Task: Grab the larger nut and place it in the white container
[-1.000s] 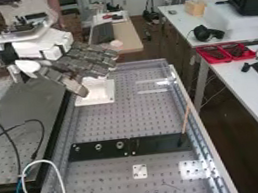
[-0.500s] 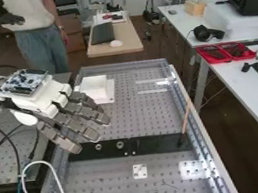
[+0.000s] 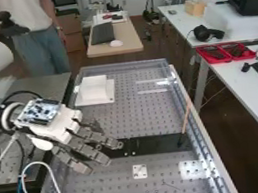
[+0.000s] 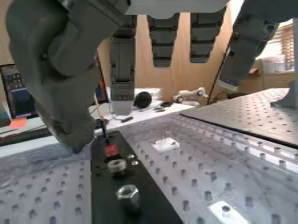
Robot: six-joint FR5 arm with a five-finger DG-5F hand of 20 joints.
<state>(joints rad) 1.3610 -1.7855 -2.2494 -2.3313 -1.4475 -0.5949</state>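
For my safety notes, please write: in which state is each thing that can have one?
Hand, open, fingers relaxed and empty.
Black plate, lying flat.
One nut, on the plate, ungrasped.
Other nut, likewise ungrasped.
White container, standing; cannot tell if empty.
Thin stick, tilted.

From above, one end of the black plate [image 3: 155, 144] is hidden beneath the hand [image 3: 62, 130]; in the wrist view, behind its thumb, a monitor [image 4: 16, 92] is partly covered.

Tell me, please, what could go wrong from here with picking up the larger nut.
The nut nearest the wrist camera has another nut close by, so the fingers could knock that one while closing. It may also look larger merely from being nearer, risking a wrong pick.
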